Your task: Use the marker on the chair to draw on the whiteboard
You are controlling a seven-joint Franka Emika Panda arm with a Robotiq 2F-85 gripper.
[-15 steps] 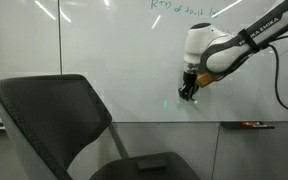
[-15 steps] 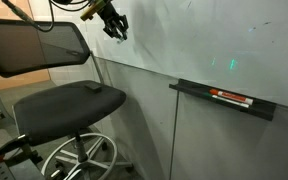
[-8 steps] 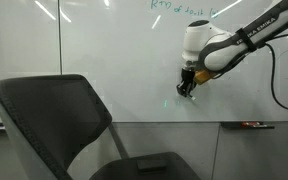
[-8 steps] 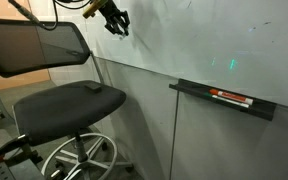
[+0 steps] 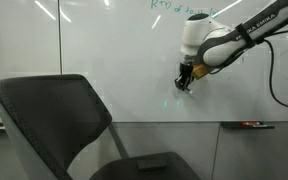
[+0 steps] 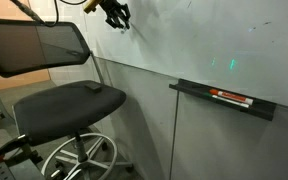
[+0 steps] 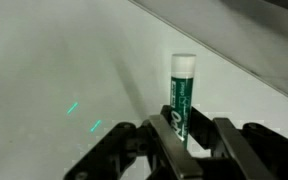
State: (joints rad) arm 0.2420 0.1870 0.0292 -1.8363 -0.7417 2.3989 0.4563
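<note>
Green marker (image 7: 182, 95), white at its far end, stands clamped in my claw (image 7: 181, 128), whose fingers are clenched on the barrel. The marker is off the chair (image 5: 54, 110) and raised well above its seat, its white end turned away from the whiteboard (image 5: 104, 50). I cannot tell from the wrist view whether the other end touches the surface.

By my reading the pick-up is done and the drawing is at hand. Two short green dashes (image 7: 72, 107) show on the board near the marker, but I cannot say this marker made them. A clear stroke is left to make.

Counted: one chair, one claw, one marker in the grip. Beyond the chair, along the wall, one narrow ledge (image 6: 269, 105) carries two markers, at least one of them red-and-white. One small dark object (image 6: 89, 87), too small to identify, lies on the chair's seat. Green handwriting (image 5: 179, 6) runs across the board high above the chair in an exterior view.
</note>
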